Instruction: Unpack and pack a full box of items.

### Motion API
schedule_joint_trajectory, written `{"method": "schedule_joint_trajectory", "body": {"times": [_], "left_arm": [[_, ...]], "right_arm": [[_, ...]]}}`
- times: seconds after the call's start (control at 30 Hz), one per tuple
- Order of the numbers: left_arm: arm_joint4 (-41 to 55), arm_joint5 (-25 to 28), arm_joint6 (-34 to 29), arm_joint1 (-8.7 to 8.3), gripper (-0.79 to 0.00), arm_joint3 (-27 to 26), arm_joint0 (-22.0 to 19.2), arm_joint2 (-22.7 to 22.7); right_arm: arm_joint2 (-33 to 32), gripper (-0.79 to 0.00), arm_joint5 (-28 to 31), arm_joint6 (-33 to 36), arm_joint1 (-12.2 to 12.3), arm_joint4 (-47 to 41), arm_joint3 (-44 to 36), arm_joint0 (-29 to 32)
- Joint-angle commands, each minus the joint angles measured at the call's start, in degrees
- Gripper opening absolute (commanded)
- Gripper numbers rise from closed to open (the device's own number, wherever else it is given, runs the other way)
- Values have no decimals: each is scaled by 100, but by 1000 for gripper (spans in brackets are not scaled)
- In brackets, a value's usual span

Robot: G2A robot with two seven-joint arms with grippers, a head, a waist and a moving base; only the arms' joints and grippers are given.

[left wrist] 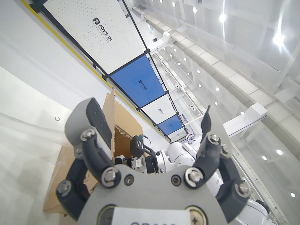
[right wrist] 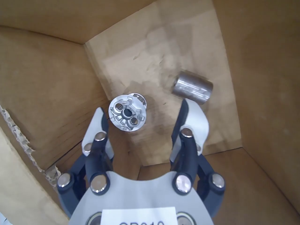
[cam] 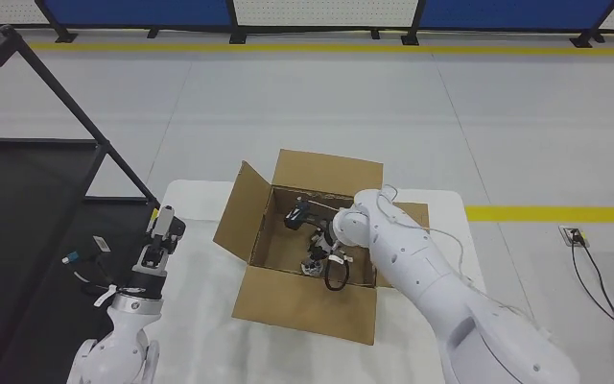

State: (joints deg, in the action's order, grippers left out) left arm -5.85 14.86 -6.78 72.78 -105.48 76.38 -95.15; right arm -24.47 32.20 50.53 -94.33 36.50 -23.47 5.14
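— Brown box (right wrist: 46, 71): what's in it?
— One metal wheel (right wrist: 127, 113), one metal tube (right wrist: 192, 87). Right gripper (right wrist: 142, 107), wide open and empty, hangs over the wheel. Unpacking, I think. Next: go lower, squeeze it, lift.

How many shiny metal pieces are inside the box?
2. A flanged wheel lies on the floor of the box under the open right gripper; a plain cylinder lies beside it. The arm may hide others.

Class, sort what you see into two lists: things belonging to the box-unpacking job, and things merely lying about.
Job: cardboard box, metal spool, metal cylinder, right claw open inside the box.
Lying about: black frame, floor cable, blue and white panels.
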Motion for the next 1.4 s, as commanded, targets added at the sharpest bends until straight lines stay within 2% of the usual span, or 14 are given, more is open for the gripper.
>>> {"method": "schedule_joint_trajectory", "body": {"times": [0.0,0.23,0.6,0.63,0.7,0.73,0.87,0.97,1.23,1.37], "left_arm": [[1,-11,2,-1,0,1,-4,5],[-5,-25,12,-4,0,23,-10,5],[12,50,57,-9,0,10,36,-28],[14,54,61,-10,0,16,46,-33],[24,56,66,-11,0,11,61,-45],[28,60,68,-12,0,9,69,-51],[38,68,75,-13,0,5,80,-60],[25,78,70,-15,0,3,81,-56],[1,73,73,-18,0,-5,71,-40],[-24,40,69,-20,0,-20,61,-33]], "right_arm": [[-5,0,-73,78,-1,13,-86,62],[-22,0,-308,126,-36,51,-169,282],[14,0,-872,-20,-217,257,-51,443],[13,-46,-881,-13,-234,264,-21,442],[3,-339,-866,0,-264,266,59,431],[-5,-422,-861,-2,-278,264,97,422],[-43,-603,-811,-31,-325,255,250,383],[-85,-785,-763,-107,-345,246,367,344],[-222,-785,-600,-352,-339,227,626,205],[-334,-785,-315,-533,-270,192,724,67]]}}
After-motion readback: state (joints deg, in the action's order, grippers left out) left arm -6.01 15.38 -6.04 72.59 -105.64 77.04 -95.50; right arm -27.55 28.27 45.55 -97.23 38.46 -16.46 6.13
